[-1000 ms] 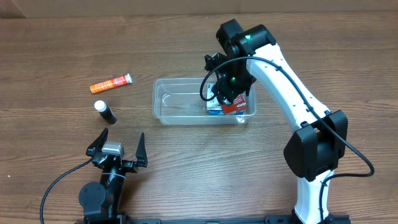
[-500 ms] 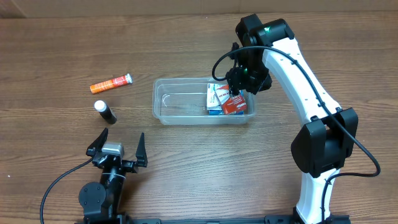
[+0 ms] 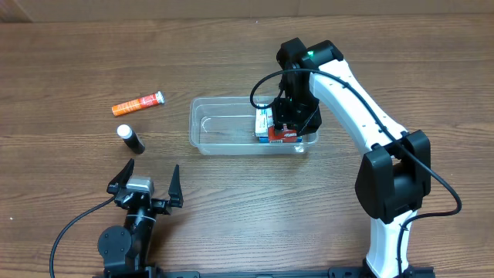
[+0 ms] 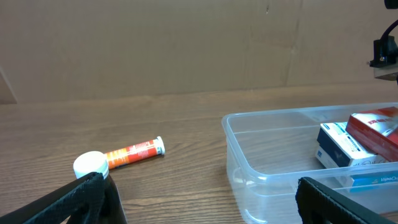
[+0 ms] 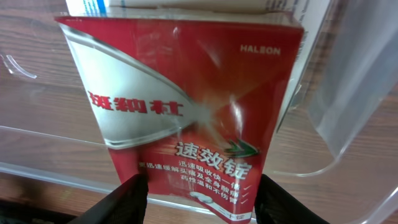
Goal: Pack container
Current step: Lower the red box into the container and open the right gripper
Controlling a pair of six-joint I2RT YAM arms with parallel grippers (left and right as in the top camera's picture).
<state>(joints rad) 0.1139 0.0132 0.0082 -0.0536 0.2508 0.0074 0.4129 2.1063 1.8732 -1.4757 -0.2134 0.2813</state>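
Observation:
The clear container (image 3: 202,123) sits mid-table; it also shows in the left wrist view (image 4: 249,143) and in the right wrist view (image 5: 348,93). At its right end a red box (image 3: 285,136) leans on a blue-and-white box (image 3: 265,123). The left wrist view shows both, the red box (image 4: 376,127) and the blue-and-white box (image 4: 342,146). My right gripper (image 3: 297,116) is right above the red box. In the right wrist view its fingers (image 5: 202,202) are about half open, one on each side of the red box (image 5: 186,112). My left gripper (image 3: 149,179) is open and empty near the front edge (image 4: 199,199).
An orange tube (image 3: 138,103) lies left of the container, also seen in the left wrist view (image 4: 134,152). A small black bottle with a white cap (image 3: 130,137) stands just ahead of my left gripper (image 4: 91,165).
My right gripper pulled back up and to the right, then came back left and down over the red box. The boxes stay in the container. The left arm has not moved.

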